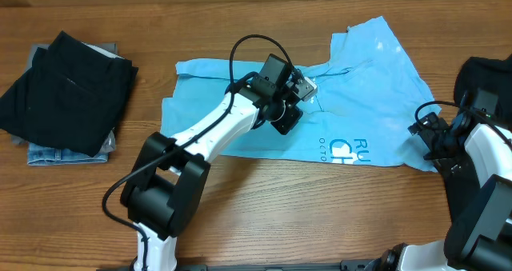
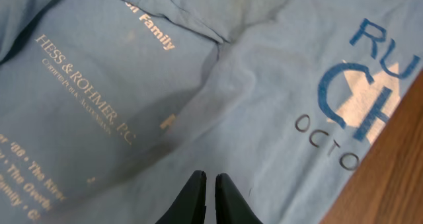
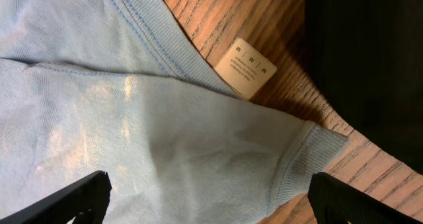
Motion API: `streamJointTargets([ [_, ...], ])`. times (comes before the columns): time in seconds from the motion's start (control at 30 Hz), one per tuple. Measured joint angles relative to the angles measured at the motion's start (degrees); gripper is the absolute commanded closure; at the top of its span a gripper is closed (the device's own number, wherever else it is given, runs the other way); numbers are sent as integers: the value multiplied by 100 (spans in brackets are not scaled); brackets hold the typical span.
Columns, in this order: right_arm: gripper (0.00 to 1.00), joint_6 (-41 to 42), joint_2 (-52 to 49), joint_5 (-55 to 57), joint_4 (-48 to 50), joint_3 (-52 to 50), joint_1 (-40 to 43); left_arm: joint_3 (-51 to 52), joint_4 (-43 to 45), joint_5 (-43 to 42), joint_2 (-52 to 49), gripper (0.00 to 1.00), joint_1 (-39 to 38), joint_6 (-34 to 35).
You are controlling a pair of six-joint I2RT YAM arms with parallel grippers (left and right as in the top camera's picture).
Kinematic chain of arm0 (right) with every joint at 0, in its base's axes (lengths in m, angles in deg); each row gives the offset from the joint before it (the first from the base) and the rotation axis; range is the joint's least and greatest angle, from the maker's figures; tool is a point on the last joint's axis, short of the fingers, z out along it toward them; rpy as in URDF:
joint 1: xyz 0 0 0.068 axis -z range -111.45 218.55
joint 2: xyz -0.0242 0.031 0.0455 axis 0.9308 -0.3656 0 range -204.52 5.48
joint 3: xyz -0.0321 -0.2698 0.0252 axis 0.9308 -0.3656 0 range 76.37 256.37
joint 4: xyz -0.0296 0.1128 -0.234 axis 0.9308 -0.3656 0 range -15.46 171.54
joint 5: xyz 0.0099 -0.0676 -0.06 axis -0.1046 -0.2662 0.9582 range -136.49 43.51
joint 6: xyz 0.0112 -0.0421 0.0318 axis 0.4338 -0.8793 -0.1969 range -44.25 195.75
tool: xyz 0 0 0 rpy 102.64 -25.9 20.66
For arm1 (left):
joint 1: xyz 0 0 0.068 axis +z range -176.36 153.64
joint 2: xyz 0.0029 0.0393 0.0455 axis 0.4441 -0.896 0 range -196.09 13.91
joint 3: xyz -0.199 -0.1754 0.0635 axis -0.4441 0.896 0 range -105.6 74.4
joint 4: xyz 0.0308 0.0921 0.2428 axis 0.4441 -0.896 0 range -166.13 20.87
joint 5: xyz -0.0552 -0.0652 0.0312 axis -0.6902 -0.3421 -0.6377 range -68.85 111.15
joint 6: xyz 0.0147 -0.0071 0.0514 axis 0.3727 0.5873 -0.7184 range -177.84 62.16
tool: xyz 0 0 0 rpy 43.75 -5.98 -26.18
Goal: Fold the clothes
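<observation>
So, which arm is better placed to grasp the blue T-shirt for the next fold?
Probably right. The right claw stands open over a ribbed edge of the T-shirt near the label, ready to pinch. The left claw is shut above its middle, not at an edge.

Wooden table [image 1: 320, 207]: brown, grain running side to side, seam line at 12 o'clock, wood showing at 6 o'clock too.
</observation>
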Motion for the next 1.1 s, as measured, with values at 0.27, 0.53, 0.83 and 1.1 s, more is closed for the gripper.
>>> streamJointTargets([
  [0.27, 0, -2, 0, -2, 2, 0, 0, 0, 518, 2, -431, 86, 0, 426],
  [0.53, 0, -2, 0, 0, 2, 0, 0, 0, 634, 122, -671, 69, 0, 680],
  [0.83, 0, 0, 0, 0, 4, 0, 0, -103, 621, 269, -750, 85, 0, 1231],
  [1.1, 1, -2, 0, 0, 2, 0, 0, -1261, -293, 745, -70, 62, 48, 1158],
])
